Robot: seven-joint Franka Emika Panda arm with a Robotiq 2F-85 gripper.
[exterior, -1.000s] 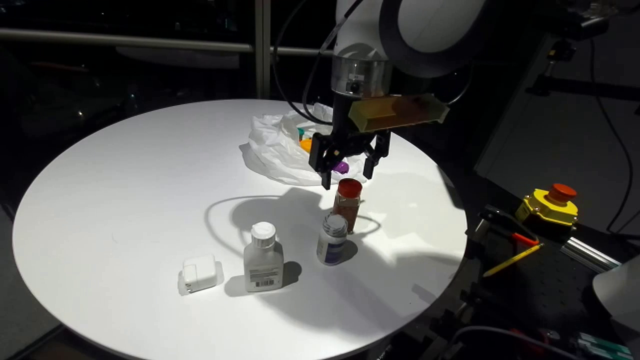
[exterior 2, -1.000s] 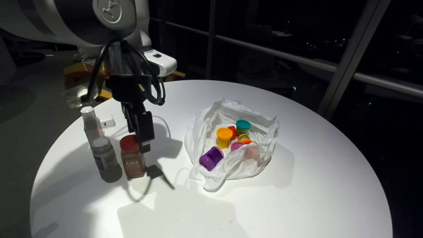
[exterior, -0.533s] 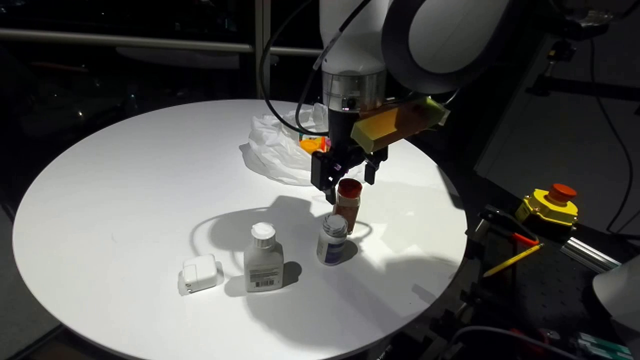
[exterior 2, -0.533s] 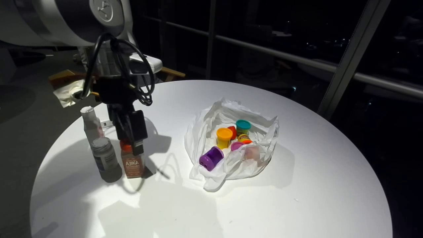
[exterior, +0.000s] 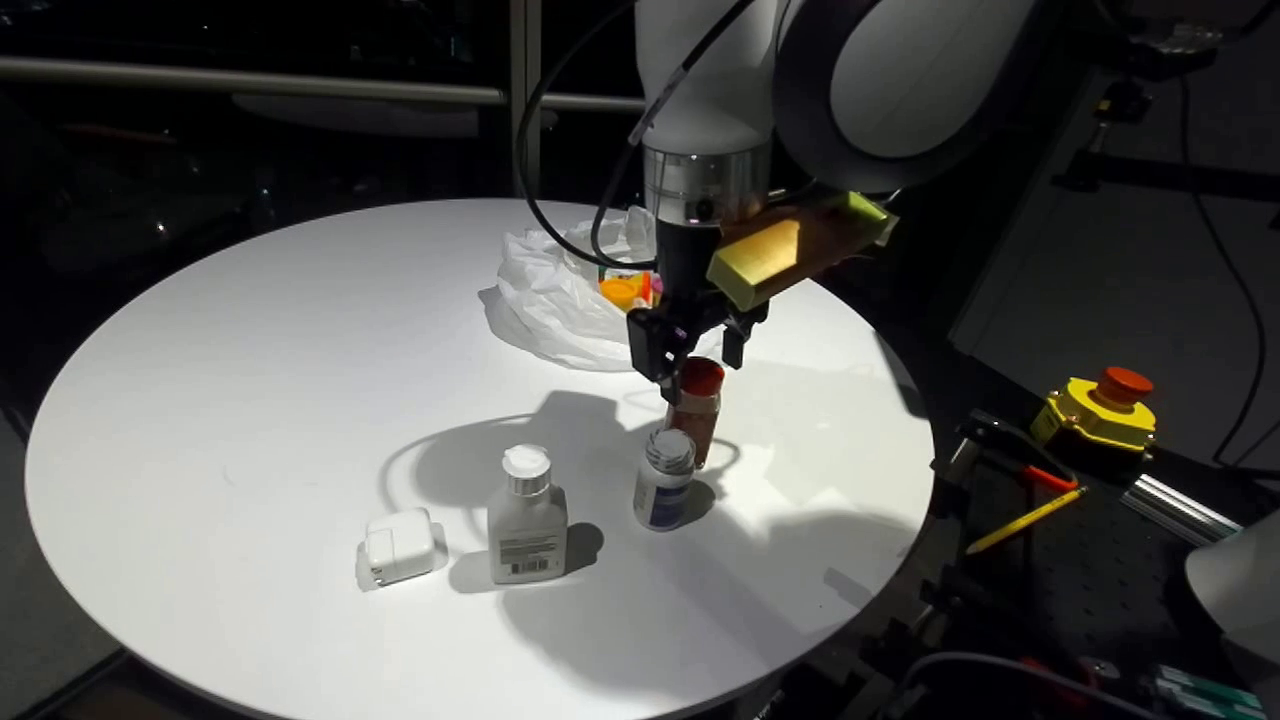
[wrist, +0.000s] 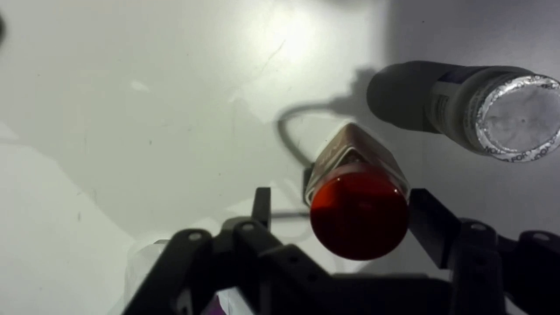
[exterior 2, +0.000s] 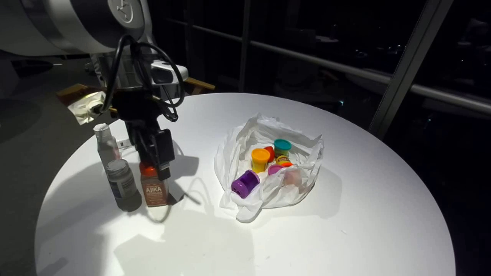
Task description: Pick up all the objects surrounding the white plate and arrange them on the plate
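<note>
1. The black two-fingered gripper (wrist: 343,205) points down above the tabletop (wrist: 175,109); its fingers are wide apart and hold nothing.
2. The squarish see-through jar with brown label and glossy red round cap (wrist: 356,197) stands upright on the tabletop; in the wrist view its cap lies between the fingers.
3. It is not centred: the three o'clock finger (wrist: 431,221) is just beside the cap, and contact cannot be judged; toward nine o'clock a gap is visible.
4. The jar's long axis is vertical, so the gripper should probably close across it, maybe after a small shift toward three o'clock.
5. In an exterior view, the whitish crinkled plastic bag with colourful tubs (exterior 2: 230,165) lies apart from the jar, at three o'clock.
</note>
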